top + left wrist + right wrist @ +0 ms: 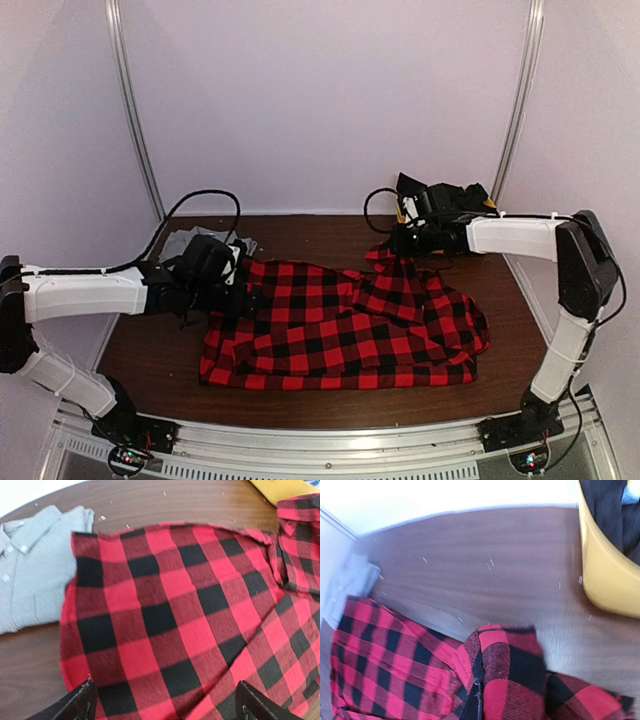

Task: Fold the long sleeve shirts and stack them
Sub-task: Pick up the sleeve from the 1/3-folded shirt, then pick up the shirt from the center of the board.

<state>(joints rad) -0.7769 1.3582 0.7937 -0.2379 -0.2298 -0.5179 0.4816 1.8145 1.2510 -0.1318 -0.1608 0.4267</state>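
Overhead view: the red-and-black flannel shirt (340,330) lay spread over the middle of the brown tabletop (310,235). Its upper right part rose in a peak to the right pincer (402,243), which was clenched on that fabric. The left pincer (245,295) hung over the shirt's left edge. The grey shirt (185,240) showed only as a pale patch at upper left, half hidden behind the left arm.

Left wrist view: here we could see what the overhead view hid. The grey shirt lay folded, with its collar and buttons showing, just beside the flannel's left edge. The two dark fingertips (80,705) at the bottom of the frame stood wide apart, so this pincer was released and gripped nothing.

Right wrist view: only this frame showed the yellow bin (607,585) plainly, at upper right, with dark cloth (610,510) inside. Bunched flannel filled the lower centre, close to the lens. We could not make out the fingers themselves here.
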